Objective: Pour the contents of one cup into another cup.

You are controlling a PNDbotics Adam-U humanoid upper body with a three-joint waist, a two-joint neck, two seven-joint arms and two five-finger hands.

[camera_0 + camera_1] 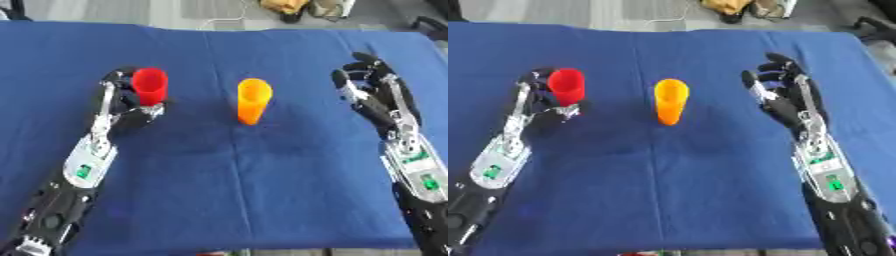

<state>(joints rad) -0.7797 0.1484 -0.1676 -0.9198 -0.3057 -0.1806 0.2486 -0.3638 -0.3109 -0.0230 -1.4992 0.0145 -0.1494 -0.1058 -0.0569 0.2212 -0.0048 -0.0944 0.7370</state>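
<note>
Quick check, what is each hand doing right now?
Left hand: shut on the red cup, upright on the table.
Right hand: open, holding nothing, apart from the orange cup.

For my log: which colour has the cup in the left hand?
Red cup, clearest in the left eye view.

Two cups stand upright on the table (224,190); take the middle cup (254,101) as the mark; the other cup (150,86) stands to its left, well apart and slightly farther back — the left hand (127,102) is at that cup, touching it; the right hand (372,90) sits to the right of the middle cup, well apart, at about the same depth.
</note>
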